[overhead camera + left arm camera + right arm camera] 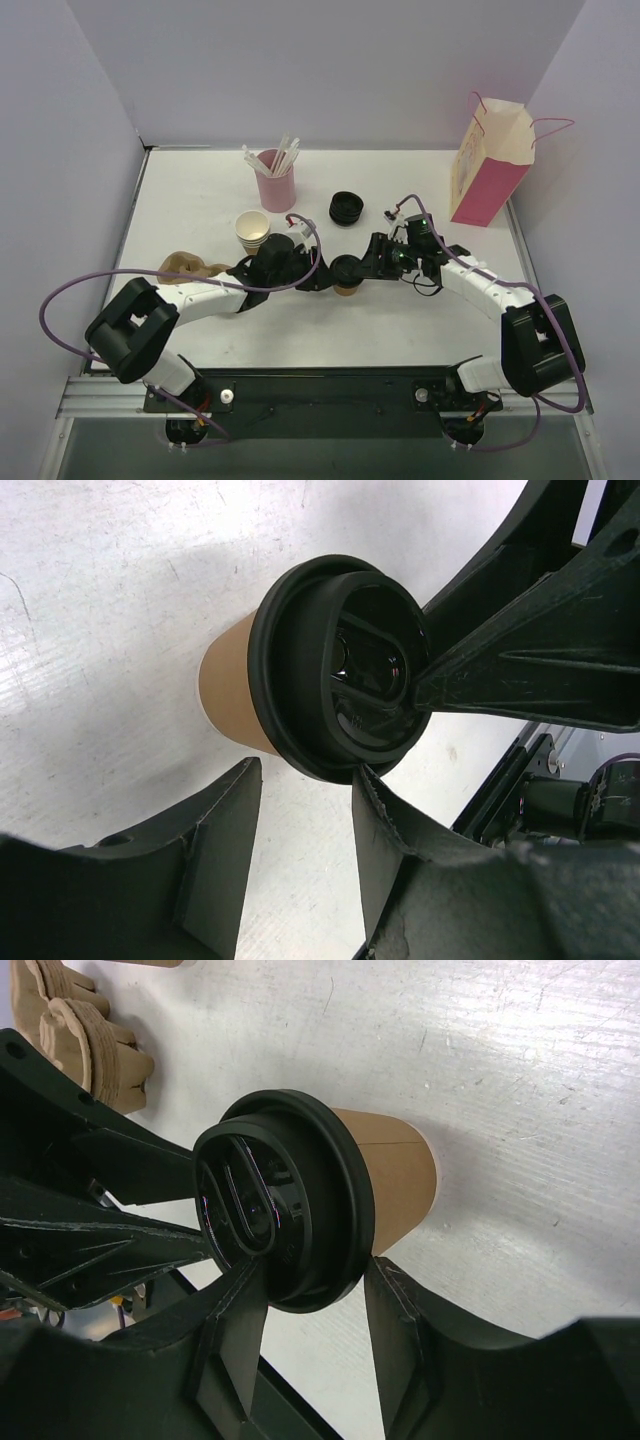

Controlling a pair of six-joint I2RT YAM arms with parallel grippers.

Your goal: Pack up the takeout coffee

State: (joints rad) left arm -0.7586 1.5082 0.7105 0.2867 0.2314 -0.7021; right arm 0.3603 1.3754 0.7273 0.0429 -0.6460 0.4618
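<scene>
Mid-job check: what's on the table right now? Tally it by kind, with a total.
Takeout coffee: 1
Pink paper bag: 1
Pink cup of white straws: 1
Stack of black lids: 1
Stack of cream paper cups: 1
Brown pulp carrier: 1
Total: 6

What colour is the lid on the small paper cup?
Black. The lid shows best in the right wrist view.

A robot test cell: plain pale walls [330, 70] box in a white counter [200, 190], cabled robot arms [200, 298] bolt to an aluminium rail [110, 395], and café props include the takeout coffee [347, 272].
</scene>
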